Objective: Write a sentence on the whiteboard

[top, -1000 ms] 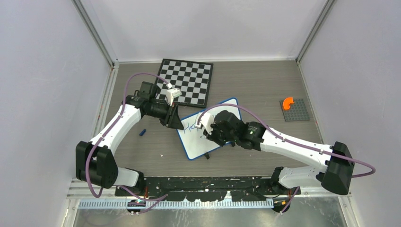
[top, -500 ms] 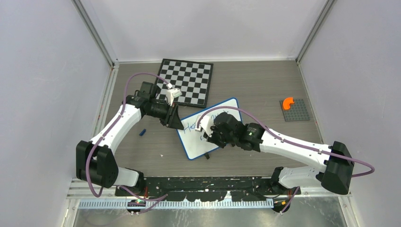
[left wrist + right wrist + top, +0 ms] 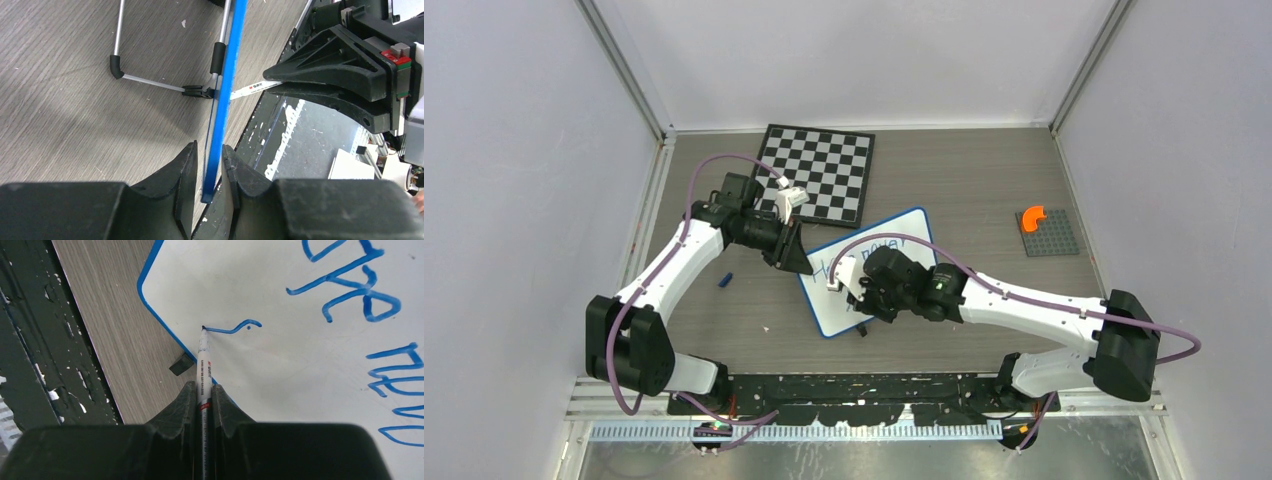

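The whiteboard (image 3: 902, 232) lies tilted in the middle of the table, propped on a wire stand (image 3: 150, 82). My left gripper (image 3: 795, 261) is shut on its blue rim (image 3: 218, 150) at the left edge. My right gripper (image 3: 861, 300) is shut on a white marker (image 3: 204, 365). The marker's tip touches the board (image 3: 280, 370) close to its near edge, at the end of a short new blue stroke (image 3: 232, 328). The sentence (image 3: 880, 244) shows "Hope" (image 3: 352, 287) and "never" (image 3: 400, 385) in blue. The arm hides the rest.
A chessboard (image 3: 819, 170) lies behind the whiteboard. An orange piece (image 3: 1030, 218) sits on a grey baseplate (image 3: 1052, 238) at the right. A small blue cap (image 3: 725, 280) lies left of the board. A black foot (image 3: 181, 363) sticks out under the board's edge.
My right gripper has moved nearer across the board with the marker, uncovering "never". The left gripper and the board have not moved.
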### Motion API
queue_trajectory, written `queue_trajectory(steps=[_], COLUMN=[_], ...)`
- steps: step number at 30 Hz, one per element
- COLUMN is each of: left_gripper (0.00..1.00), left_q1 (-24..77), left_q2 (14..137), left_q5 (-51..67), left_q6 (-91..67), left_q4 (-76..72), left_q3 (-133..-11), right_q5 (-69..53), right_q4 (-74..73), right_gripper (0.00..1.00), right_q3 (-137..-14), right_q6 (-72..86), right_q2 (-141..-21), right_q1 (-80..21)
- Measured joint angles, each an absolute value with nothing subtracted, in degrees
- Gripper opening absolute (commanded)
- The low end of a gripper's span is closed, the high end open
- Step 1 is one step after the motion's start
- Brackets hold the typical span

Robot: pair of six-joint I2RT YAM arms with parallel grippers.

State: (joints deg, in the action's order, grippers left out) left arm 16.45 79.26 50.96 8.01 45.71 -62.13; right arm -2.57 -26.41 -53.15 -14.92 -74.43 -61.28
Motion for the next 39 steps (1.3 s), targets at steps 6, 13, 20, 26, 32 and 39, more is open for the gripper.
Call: queue_trajectory(steps=[6,13,20,26,32,39], left_gripper=[0.26,0.26,0.26,0.26,0.26,0.26], left_q1=[16.45,16.45,16.45,16.45,16.45,16.45], left_q2=[79.24,79.24,79.24,79.24,79.24,79.24], left_q5=[50.96,50.96,50.94,50.94,50.94,50.94], left_q6=[8.01,8.01,8.01,8.01,8.01,7.99], left_q4=[45.74,45.74,45.74,45.76,45.76,45.78], left_q3=[-62.13,-62.13,-62.13,-62.13,-62.13,-62.13], right_q5=[-2.7,-1.37,1.3,3.01,4.6,2.28], right_q4=[-27.0,-26.83,-26.81,-27.68,-29.19,-31.2], right_gripper=[0.0,0.0,0.0,0.0,0.0,0.0], right_q3=[-55.18,-56.49,-56.16,-54.48,-53.74,-53.74], right_q6=[-14.87,-14.98,-15.81,-16.45,-16.51,-16.47], right_q2=[-74.24,-73.58,-73.58,-71.83,-69.67,-66.87], right_q1=[-61.28,-61.28,-61.36,-61.12,-60.25,-60.14])
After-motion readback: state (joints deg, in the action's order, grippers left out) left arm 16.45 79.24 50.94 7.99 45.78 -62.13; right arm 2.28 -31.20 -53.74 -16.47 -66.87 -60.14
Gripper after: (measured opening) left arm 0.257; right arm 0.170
